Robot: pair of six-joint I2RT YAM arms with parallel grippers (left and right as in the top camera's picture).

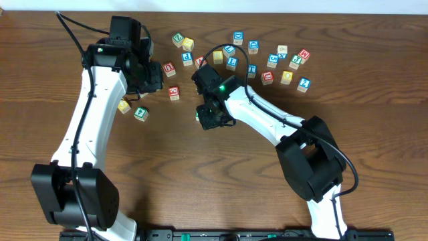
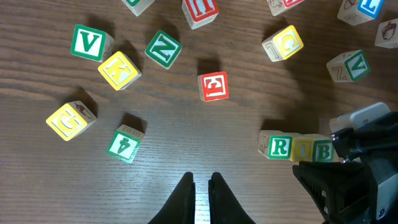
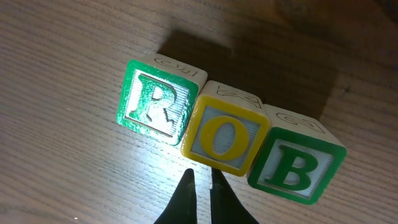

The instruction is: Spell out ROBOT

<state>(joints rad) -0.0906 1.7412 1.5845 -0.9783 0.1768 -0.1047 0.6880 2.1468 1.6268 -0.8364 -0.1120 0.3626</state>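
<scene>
Three letter blocks stand touching in a row on the wooden table: green R (image 3: 155, 102), yellow O (image 3: 225, 137) and green B (image 3: 297, 165). The row also shows in the left wrist view as R (image 2: 280, 147), O (image 2: 303, 149) and B (image 2: 323, 151). My right gripper (image 3: 200, 174) is shut and empty, its tips just in front of the O block; in the overhead view it (image 1: 212, 119) covers most of the row. My left gripper (image 2: 201, 183) is shut and empty above bare table, to the left of the row (image 1: 155, 79).
Loose blocks lie near the left gripper: green V (image 2: 91, 42), yellow K (image 2: 118, 70), green N (image 2: 163, 48), a red block (image 2: 213, 86), a yellow block (image 2: 70, 119), green 4 (image 2: 125, 144). Several more blocks are scattered at the back right (image 1: 267, 77).
</scene>
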